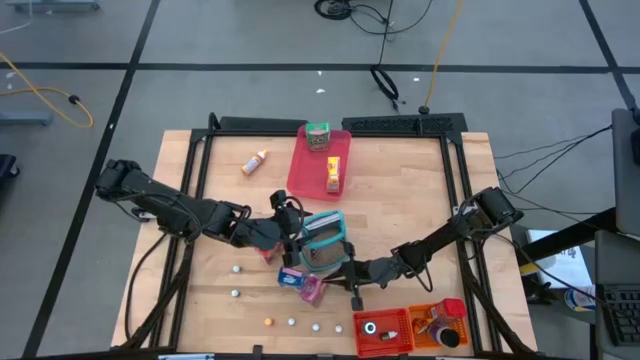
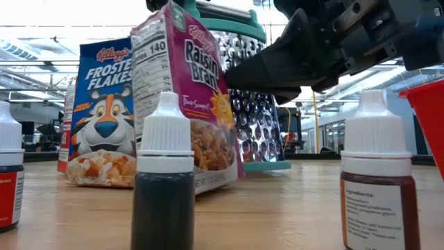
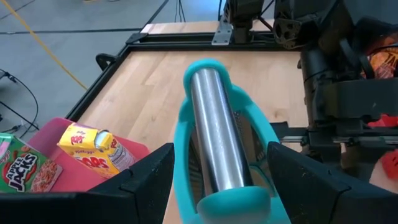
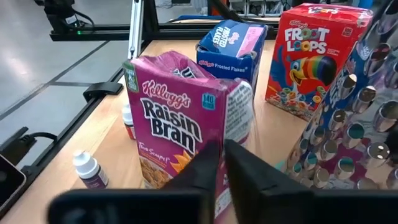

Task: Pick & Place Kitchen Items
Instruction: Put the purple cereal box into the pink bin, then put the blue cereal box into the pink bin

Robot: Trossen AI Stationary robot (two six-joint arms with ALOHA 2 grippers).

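Right now, two arms meet by the grater (image 1: pixel 323 240) in the middle of the worktop (image 1: pixel 420 190).

The left gripper (image 3: pixel 217 186) has its fingers spread on both sides of the grater's round metal handle (image 3: pixel 214 124), and it is not squeezing yet. The grater looks hard, shiny and likely slippery, so the teal ends of the handle seem the best place to hold. Its left arm reaches in high from the left side. The right gripper (image 4: pixel 221 168) is pinched nearly shut right by the Raisin Bran box (image 4: pixel 180 118), with nothing held. That little box stands just beside the grater and looks light and easy to tip. Its right arm stretches in low from the right side.
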